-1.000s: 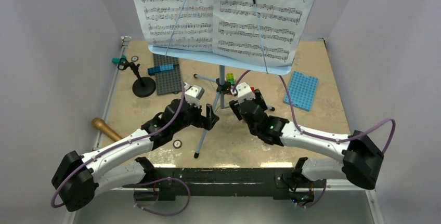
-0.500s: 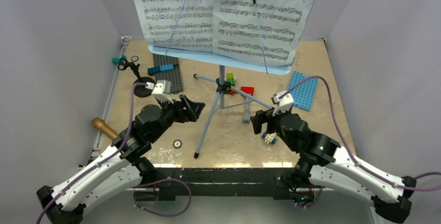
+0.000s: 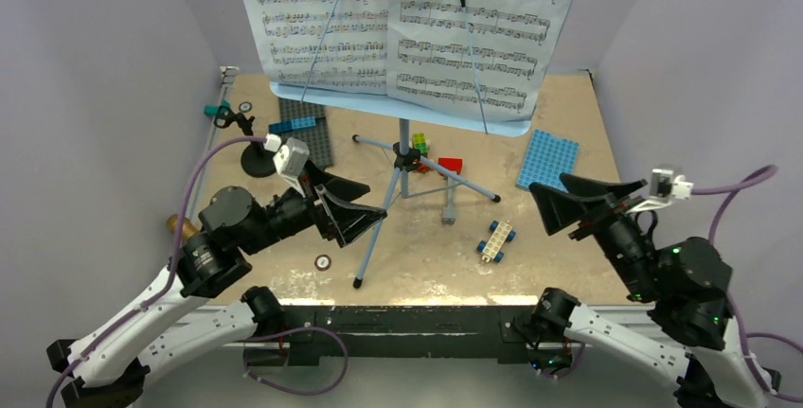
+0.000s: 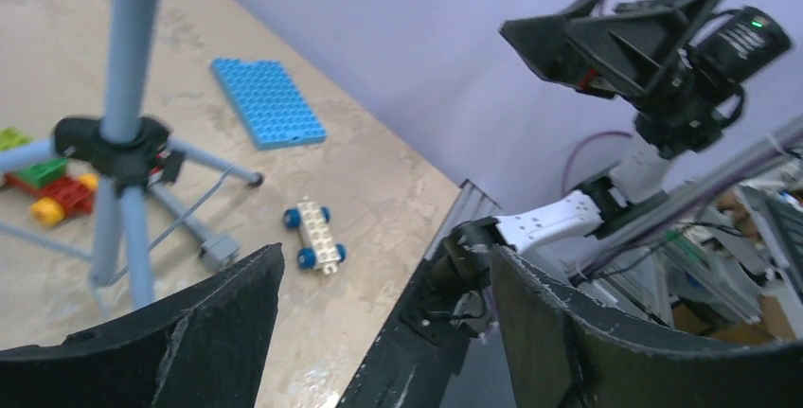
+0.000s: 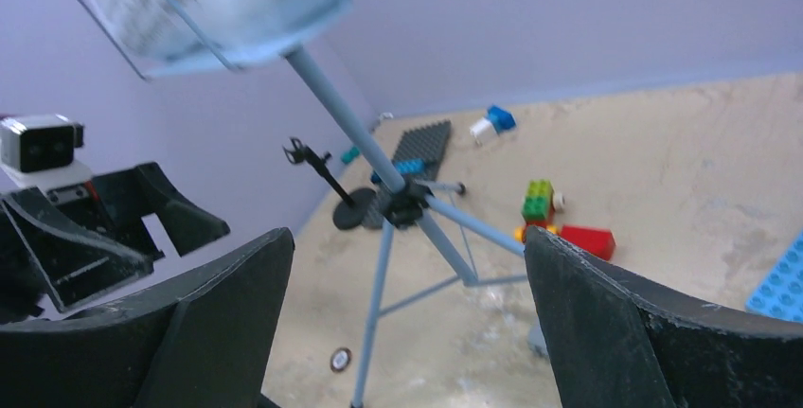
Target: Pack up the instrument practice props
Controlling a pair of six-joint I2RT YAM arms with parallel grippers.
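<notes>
The light-blue tripod music stand (image 3: 405, 157) stands mid-table with white sheet-music pages (image 3: 407, 29) on its desk. The black round-base mic stand (image 3: 254, 155) is at the back left. The gold-brown toy microphone (image 3: 174, 225) peeks out at the left edge, mostly hidden by my left arm. My left gripper (image 3: 365, 204) is open and empty, just left of the tripod's front leg. My right gripper (image 3: 559, 202) is open and empty, raised at the right, apart from the stand. The left wrist view shows the tripod hub (image 4: 104, 138); the right wrist view shows the stand pole (image 5: 360, 138) and the mic stand (image 5: 336, 190).
A grey baseplate (image 3: 308, 138) lies behind the left gripper, a blue baseplate (image 3: 547, 164) at the right. Coloured bricks (image 3: 437, 157) sit behind the tripod, a wheeled white brick (image 3: 495, 239) in front. A small round disc (image 3: 323, 261) lies near the front leg. Walls close in on both sides.
Both arms have drawn back from the tripod hub and risen, the right far to the right. The wheeled brick now shows on the table.
</notes>
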